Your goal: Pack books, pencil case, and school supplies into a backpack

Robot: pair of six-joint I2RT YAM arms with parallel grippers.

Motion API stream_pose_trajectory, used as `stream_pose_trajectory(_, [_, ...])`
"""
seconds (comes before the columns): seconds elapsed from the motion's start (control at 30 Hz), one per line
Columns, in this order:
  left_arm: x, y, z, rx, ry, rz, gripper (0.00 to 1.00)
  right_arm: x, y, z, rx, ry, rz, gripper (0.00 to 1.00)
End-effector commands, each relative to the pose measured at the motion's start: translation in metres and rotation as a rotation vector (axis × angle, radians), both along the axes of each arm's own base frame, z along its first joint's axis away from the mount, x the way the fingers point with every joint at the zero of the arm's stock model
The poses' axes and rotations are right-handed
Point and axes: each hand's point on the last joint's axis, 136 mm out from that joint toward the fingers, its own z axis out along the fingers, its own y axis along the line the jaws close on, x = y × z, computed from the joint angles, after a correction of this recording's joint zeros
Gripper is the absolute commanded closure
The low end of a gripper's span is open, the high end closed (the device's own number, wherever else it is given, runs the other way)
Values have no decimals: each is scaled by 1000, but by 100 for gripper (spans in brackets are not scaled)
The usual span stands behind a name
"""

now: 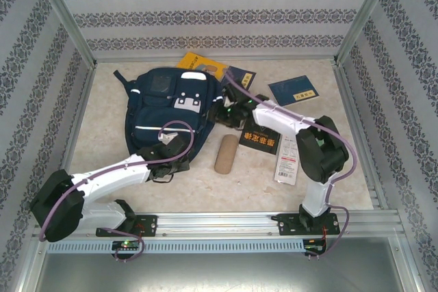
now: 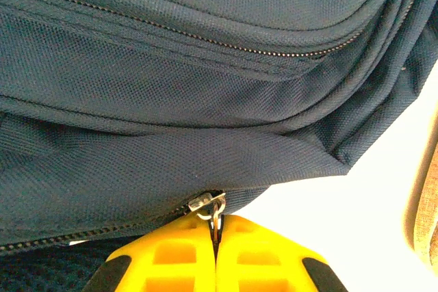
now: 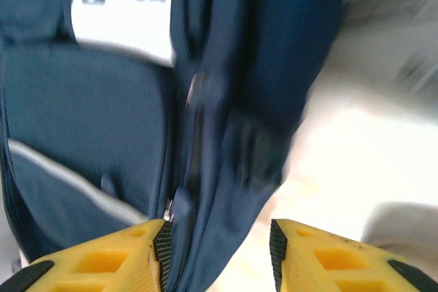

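The navy backpack [image 1: 168, 104] lies flat at the table's middle left. My left gripper [image 1: 166, 160] is at its near end, shut on a metal zipper pull [image 2: 216, 211] that sticks out between the yellow fingers [image 2: 179, 254]. My right gripper [image 1: 230, 111] is at the backpack's right side and stands open. A fold of navy fabric [image 3: 226, 189] lies beyond its fingers, and both pads are free. The tan pencil case [image 1: 225, 154] lies right of the backpack. A black book [image 1: 260, 140], two navy books [image 1: 294, 90] [image 1: 241, 76], a yellow book [image 1: 200, 65] and a white packet [image 1: 287, 158] lie around.
Patterned walls and metal frame posts [image 1: 65, 22] enclose the table on three sides. Bare tabletop [image 1: 239, 186] lies between the pencil case and the arm bases. The pencil case's edge [image 2: 430, 203] shows at the right of the left wrist view.
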Motion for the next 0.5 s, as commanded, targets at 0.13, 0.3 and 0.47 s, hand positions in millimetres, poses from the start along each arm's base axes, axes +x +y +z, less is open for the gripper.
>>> stream_pose_trajectory(0.13, [6, -17, 11, -39, -36, -53, 100, -42, 44, -24, 94, 117, -2, 58])
stream_pose_trajectory(0.3, [8, -18, 16, -52, -46, -43, 100, -45, 60, -37, 142, 162, -5, 57])
stream_pose_trajectory(0.47, [8, -19, 17, -46, -40, -46, 100, -50, 60, -50, 131, 210, -25, 56])
